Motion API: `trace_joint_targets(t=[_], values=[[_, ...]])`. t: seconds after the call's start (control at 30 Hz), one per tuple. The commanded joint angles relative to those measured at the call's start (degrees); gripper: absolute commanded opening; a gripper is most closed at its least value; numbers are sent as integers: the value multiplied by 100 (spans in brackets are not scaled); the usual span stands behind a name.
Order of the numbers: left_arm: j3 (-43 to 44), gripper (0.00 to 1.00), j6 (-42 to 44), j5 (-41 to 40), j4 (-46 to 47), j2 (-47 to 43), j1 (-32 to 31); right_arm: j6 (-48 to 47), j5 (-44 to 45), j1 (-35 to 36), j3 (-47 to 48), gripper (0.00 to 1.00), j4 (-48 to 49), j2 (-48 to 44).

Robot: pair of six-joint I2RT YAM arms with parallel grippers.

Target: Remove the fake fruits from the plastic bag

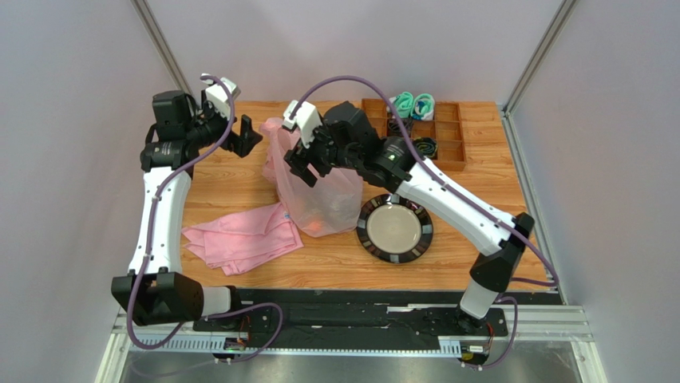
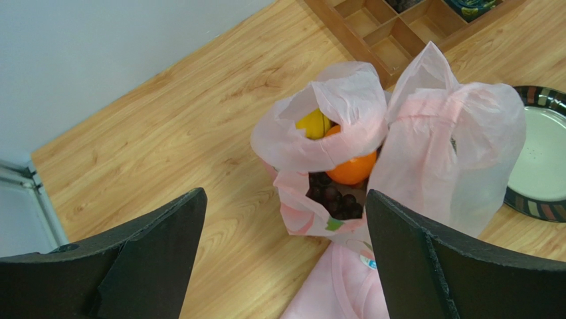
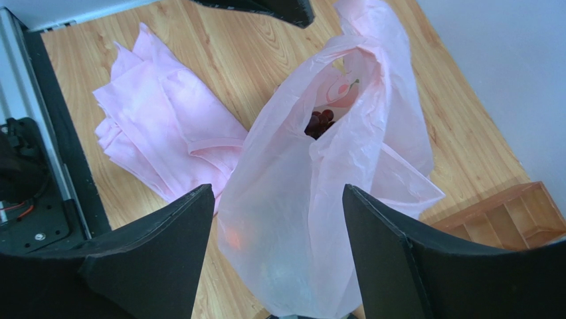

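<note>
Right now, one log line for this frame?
left gripper open, beside plastic bag | right gripper open, above bag | fake fruits inside bag

Bright, even light falls from above, leaving only faint, short shadows on the table [image 1: 239, 175]. The overhead view is slightly soft. In both wrist views the black fingers [image 2: 153, 259] loom dark and featureless near the lens, and the plastic bag [image 3: 319, 199] glows translucent.

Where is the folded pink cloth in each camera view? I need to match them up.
Top external: folded pink cloth left of centre, near-left of the plastic bag.
Left wrist: bottom edge, middle, below the bag.
Right wrist: upper left, left of the bag.
Shared landmark: the plastic bag.
</note>
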Motion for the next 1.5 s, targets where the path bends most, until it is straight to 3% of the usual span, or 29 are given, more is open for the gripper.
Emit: trace_joint_targets(t=[0.0, 0.2, 0.4, 0.6, 0.63, 0.7, 0.73, 0.97, 1.03, 1.07, 1.17, 1.3, 1.47], values=[[439, 98, 465, 408, 299, 440, -143, -127, 188, -29, 498, 76, 275, 680], [554, 94, 650, 584, 422, 881, -362, -267, 838, -56, 928, 76, 565, 1210], [721, 78, 598, 514, 528, 1197, -512, -267, 1316, -240, 1228, 71, 706, 1404], [712, 45, 212, 347, 835, 1329, -504, 435, -37, -522, 1509, 77, 583, 1543], [712, 28, 158, 294, 870, 1330, -512, 497, -117, -530, 1588, 77, 565, 1640], [730, 4, -52, -48, 879, 1330, -504, 690, -162, -530, 1799, 76, 539, 1921], [730, 0, -158, -206, 923, 1304, -512, 752, -153, -530, 1869, 76, 548, 2018], [572, 0, -440, -603, 853, 1040, -504, 1148, -224, -522, 2432, 77, 635, 2563], [589, 0, -501, -612, 809, 1048, -504, 1043, 31, -530, 2633, 62, 636, 2721], [598, 0, -527, -716, 818, 1074, -504, 999, 136, -556, 2686, 39, 636, 2757], [870, 0, -799, -1163, 879, 1162, -504, 885, 322, -775, 2915, 0, 898, 2757], [1484, 0, -1396, -1403, 1099, 1172, -504, 455, 357, -1136, 2968, 0, 2353, 2651], [2583, 0, -2021, -1376, 1266, 1031, -512, -432, 568, -1435, 3925, 0, 3305, 3055]])
